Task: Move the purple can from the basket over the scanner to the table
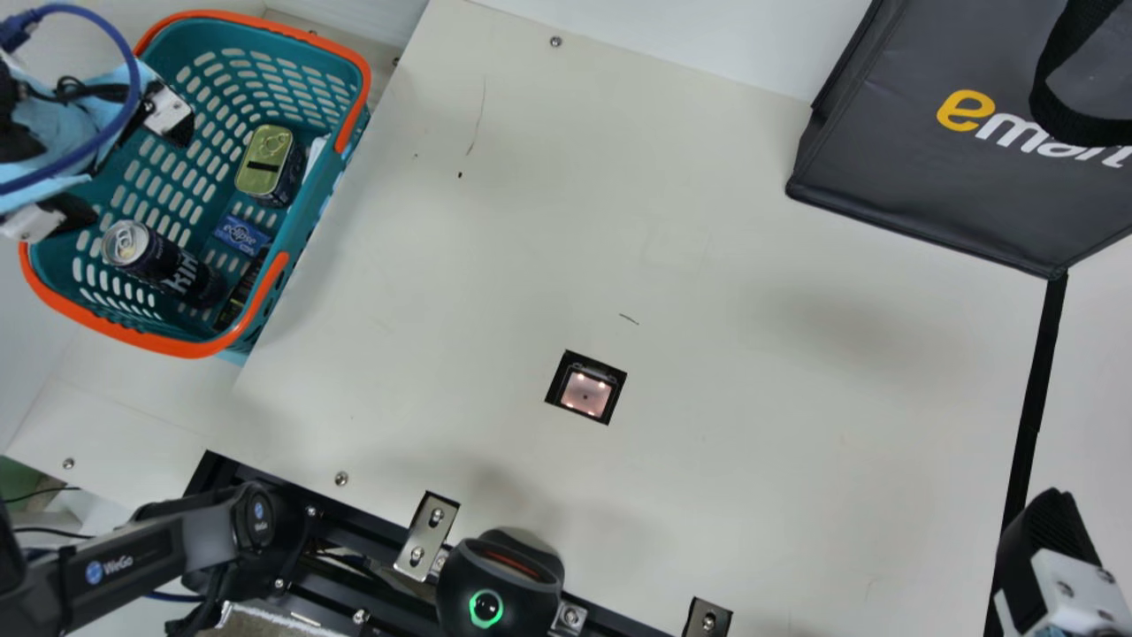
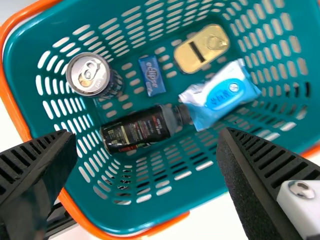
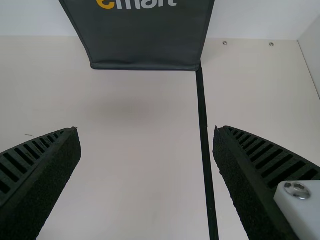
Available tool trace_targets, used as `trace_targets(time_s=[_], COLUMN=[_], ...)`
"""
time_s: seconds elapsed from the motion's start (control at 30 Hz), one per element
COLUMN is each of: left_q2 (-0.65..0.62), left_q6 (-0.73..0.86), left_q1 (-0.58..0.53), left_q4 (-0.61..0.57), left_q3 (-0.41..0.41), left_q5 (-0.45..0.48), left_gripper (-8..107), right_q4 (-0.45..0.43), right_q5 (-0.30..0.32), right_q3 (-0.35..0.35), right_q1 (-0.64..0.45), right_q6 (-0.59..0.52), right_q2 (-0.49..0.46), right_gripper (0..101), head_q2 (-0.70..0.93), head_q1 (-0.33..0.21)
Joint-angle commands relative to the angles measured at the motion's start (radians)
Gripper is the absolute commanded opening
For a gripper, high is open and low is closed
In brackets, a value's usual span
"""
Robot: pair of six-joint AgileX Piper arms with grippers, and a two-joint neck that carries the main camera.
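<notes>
- The purple can [image 1: 164, 264] stands roughly upright inside the teal basket [image 1: 208, 348], near one end, its silver top facing up.
- The left gripper [image 1: 134, 172] is above the basket, its two fingers spread wide with nothing between them.
- In the main view the can is just beside the nearer finger of that gripper, apart from it and lower down.
- In the left wrist view the can lies beyond the fingertips of the left gripper [image 2: 147, 136], off to one side of the gap rather than centred in it, and touches neither finger.
- Around the can in the basket are a dark bottle [image 2: 137, 131] on its side, a small blue pack [image 2: 151, 75], a gold-topped tin [image 2: 202, 48] and a blue-and-white packet [image 2: 222, 95].
- The right gripper [image 1: 1048, 540] is over the far side of the table [image 1: 707, 265], well apart from the can; its fingers are parted and grasp nothing.
- Between basket and right gripper, the scanner window [image 1: 585, 391] is set into the tabletop.
- A dark bag [image 1: 937, 177] stands at the table's back.
</notes>
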Motion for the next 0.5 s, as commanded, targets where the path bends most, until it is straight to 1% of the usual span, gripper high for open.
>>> trace_targets(time_s=[0.0,0.23,0.47], left_q2=[0.01,0.052,0.081], left_q6=[-0.024,-0.095,-0.153], left_q1=[0.011,0.05,0.066], left_q4=[0.007,0.039,0.085], left_q3=[0.026,0.071,0.115], left_q5=[-0.022,-0.084,-0.151], left_gripper=[90,90,90], right_q4=[0.0,0.0,0.0], right_q5=[0.0,0.0,0.0], right_q3=[0.0,0.0,0.0], right_q1=[0.0,0.0,0.0], right_q6=[0.0,0.0,0.0], right_q2=[0.0,0.0,0.0], right_gripper=[95,95,95], head_q2=[0.002,0.002,0.002], head_q1=[-0.03,-0.03,-0.03])
